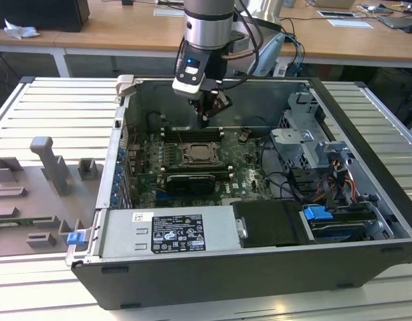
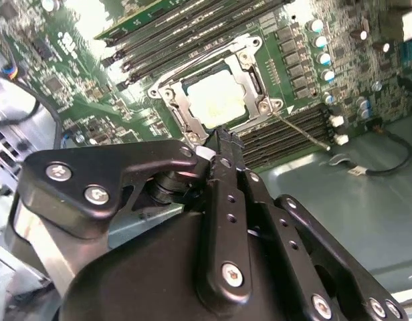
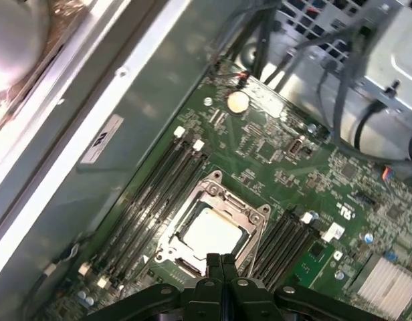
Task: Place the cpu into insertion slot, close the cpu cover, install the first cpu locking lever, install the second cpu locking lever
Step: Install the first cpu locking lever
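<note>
The small flat square cpu with a pale silver-beige face (image 3: 213, 231) sits in the square grey-rimmed insertion slot (image 3: 163, 253) on the green circuit board (image 3: 273, 167). The thin silver metal cpu cover (image 3: 227, 200) lies flat around it, and the chip's face shows through the cover's large window in both wrist views. In the second wrist view a thin metal rod (image 2: 301, 131) reaches from one corner of the socket out across the long black memory slots (image 2: 286, 137); whether it is latched down cannot be told. The black gripper (image 3: 221, 259) hangs just above the socket's edge with its fingers pressed together and nothing between them, and it is apart from the cover. More memory slots (image 3: 156, 184) run along the other side of the socket, and a round silver coin cell (image 3: 238, 101) sits further off on the board. In the exterior view the arm comes down into an open black computer case (image 1: 366, 134) lying on a grey ribbed bench (image 1: 32, 100). A long black card (image 1: 189, 182) lies just beside the socket, and a silver power supply box (image 1: 166, 231) fills the case's near edge. Grey fixture blocks (image 1: 49, 160) stand on the bench at the exterior view's left.
</note>
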`<state>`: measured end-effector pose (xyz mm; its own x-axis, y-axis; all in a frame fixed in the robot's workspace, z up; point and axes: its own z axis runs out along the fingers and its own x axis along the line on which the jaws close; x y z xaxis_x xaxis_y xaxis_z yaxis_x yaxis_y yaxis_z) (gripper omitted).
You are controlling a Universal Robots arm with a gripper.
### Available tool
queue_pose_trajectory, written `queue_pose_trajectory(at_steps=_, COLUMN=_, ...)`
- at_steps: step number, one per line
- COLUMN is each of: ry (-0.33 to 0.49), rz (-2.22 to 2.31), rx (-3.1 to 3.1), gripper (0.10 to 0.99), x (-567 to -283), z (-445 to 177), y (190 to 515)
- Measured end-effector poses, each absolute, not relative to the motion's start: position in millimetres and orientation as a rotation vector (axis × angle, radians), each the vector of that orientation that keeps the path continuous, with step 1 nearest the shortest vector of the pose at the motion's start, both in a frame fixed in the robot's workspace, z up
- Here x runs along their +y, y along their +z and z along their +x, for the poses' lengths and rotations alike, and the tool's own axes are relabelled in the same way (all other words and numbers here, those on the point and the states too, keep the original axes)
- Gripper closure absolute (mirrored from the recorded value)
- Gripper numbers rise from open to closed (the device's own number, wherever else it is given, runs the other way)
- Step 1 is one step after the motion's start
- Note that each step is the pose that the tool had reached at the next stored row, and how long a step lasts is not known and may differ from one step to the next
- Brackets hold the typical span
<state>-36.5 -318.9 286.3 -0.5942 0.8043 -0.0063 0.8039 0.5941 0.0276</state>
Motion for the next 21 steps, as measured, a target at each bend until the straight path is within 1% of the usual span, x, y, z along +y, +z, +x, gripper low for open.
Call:
queue_pose_trajectory(at_steps=15, ry=0.038, rz=0.899, rx=2.996, gripper=0.98, x=-318.9, z=-36.6, y=285.7)
queue_pose_trajectory(at_steps=21, ry=0.039, rz=0.785, rx=3.028, gripper=0.98, x=-318.9, z=-37.5, y=284.6)
